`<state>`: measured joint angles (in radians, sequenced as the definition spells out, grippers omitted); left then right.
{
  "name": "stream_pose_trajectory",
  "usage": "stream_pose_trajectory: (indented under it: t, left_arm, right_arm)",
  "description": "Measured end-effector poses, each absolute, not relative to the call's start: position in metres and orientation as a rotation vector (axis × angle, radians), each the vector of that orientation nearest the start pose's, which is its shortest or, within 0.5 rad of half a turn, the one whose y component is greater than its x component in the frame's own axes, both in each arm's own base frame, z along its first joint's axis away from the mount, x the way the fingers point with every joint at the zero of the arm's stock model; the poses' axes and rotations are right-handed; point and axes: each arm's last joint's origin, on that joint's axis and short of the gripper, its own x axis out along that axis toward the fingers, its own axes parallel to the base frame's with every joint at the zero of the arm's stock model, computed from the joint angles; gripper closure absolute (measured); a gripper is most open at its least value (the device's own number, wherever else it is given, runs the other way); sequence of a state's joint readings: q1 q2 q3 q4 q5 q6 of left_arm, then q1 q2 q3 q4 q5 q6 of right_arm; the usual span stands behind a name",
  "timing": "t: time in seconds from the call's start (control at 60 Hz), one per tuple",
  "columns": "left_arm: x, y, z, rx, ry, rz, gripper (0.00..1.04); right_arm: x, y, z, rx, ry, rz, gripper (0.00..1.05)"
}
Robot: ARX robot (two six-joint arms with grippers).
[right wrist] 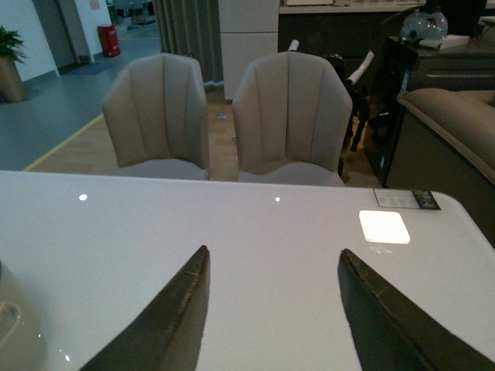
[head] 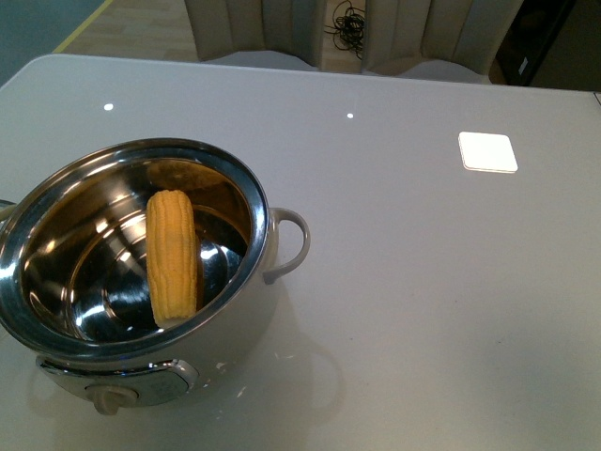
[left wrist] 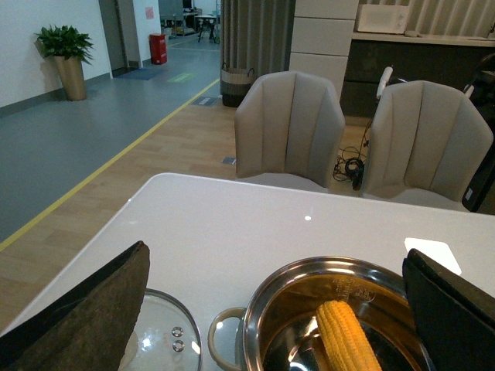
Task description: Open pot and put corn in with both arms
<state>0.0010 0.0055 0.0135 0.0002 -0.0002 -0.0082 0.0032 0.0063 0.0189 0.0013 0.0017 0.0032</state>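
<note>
Since the corn (head: 173, 256) already lies inside the pot (head: 56, 202), leaning from the steel floor up against the far wall, we judge the placing done — what remains is keeping both arms clear without knocking the rim. We would lift straight up before swinging away. Our left hand (left wrist: 271, 309) is held back from the pot, its two dark fingers (left wrist: 85, 317) spread wide and holding nothing, the corn showing between them. Beside the pot on the surface (head: 423, 282) rests the glass lid (left wrist: 164, 340). Our right hand (right wrist: 271, 309) hangs over bare surface, fingers likewise apart and empty — well off from the pot. Beyond stand two beige chairs (right wrist: 290, 116).
</note>
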Motion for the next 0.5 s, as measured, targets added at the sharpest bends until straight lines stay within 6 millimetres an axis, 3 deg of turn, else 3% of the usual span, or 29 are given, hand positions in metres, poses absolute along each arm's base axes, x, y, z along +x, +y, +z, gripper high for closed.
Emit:
stream_pose_trajectory:
  t: [0.217,0.5]
  left_arm:
    - [0.0972,0.0001,0.1677,-0.008,-0.008,0.001,0.07]
    - [0.0972,0.0001,0.1677,-0.008,-0.008,0.001,0.07]
  right_arm:
    - [0.0969,0.0003,0.1696,0.003,-0.014,0.002,0.08]
    - [0.0969,0.0003,0.1696,0.003,-0.014,0.002,0.09]
